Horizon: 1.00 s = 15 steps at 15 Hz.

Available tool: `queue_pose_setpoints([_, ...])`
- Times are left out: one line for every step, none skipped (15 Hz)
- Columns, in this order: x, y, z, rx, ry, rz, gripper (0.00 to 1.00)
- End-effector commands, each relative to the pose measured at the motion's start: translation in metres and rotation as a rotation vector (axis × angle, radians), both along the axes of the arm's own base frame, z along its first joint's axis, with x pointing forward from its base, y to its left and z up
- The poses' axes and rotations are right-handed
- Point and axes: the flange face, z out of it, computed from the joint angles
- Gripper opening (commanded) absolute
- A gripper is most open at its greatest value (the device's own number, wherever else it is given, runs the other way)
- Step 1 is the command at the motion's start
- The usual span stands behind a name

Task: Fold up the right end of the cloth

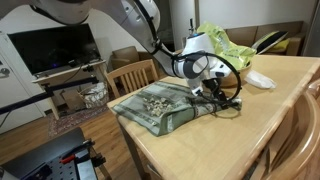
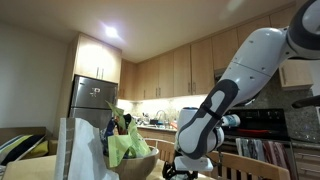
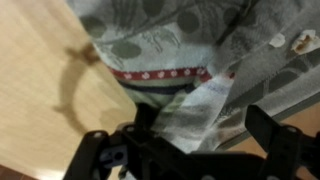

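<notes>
The cloth (image 1: 155,108) lies on the table (image 1: 270,115), with its long axis running from the near table corner toward the gripper (image 1: 213,92), which sits low over the end nearest the white napkin (image 1: 258,78). In the wrist view I read the jaws as apart, with one of the fingers (image 3: 112,156) on each side of a raised bunch of fabric; I cannot confirm pad contact. I judge the fold must carry this end back along that axis, toward the opposite end.
</notes>
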Motion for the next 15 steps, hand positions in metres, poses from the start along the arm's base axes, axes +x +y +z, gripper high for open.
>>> queue_pose_setpoints([0.005, 0.004, -0.007, 0.016, -0.059, -0.037, 1.00])
queue_pose_setpoints([0.005, 0.005, -0.006, 0.011, -0.063, -0.036, 1.00])
queue_pose_setpoints([0.005, 0.005, -0.004, 0.003, -0.065, -0.035, 1.00])
queue_pose_setpoints([0.005, 0.006, -0.002, 0.000, -0.065, -0.032, 1.00])
queue_pose_setpoints([0.005, 0.006, 0.001, -0.010, -0.067, -0.036, 1.00])
queue_pose_setpoints([0.006, 0.007, 0.004, -0.017, -0.074, -0.034, 0.75])
queue_pose_setpoints([0.007, 0.007, 0.008, -0.032, -0.077, -0.042, 0.72])
queue_pose_setpoints([0.007, 0.008, 0.012, -0.045, -0.082, -0.042, 0.66])
queue_pose_setpoints([0.008, 0.010, 0.016, -0.067, -0.086, -0.038, 0.58])
queue_pose_setpoints([0.009, 0.011, 0.019, -0.081, -0.092, -0.043, 0.49])
queue_pose_setpoints([0.010, 0.013, 0.023, -0.098, -0.099, -0.042, 0.42])
queue_pose_setpoints([0.010, 0.016, 0.025, -0.115, -0.100, -0.040, 0.34])
queue_pose_setpoints([0.010, 0.019, 0.028, -0.137, -0.100, -0.037, 0.27])
queue_pose_setpoints([0.010, 0.021, 0.032, -0.160, -0.102, -0.030, 0.20])
queue_pose_setpoints([0.008, 0.025, 0.037, -0.180, -0.093, -0.020, 0.12])
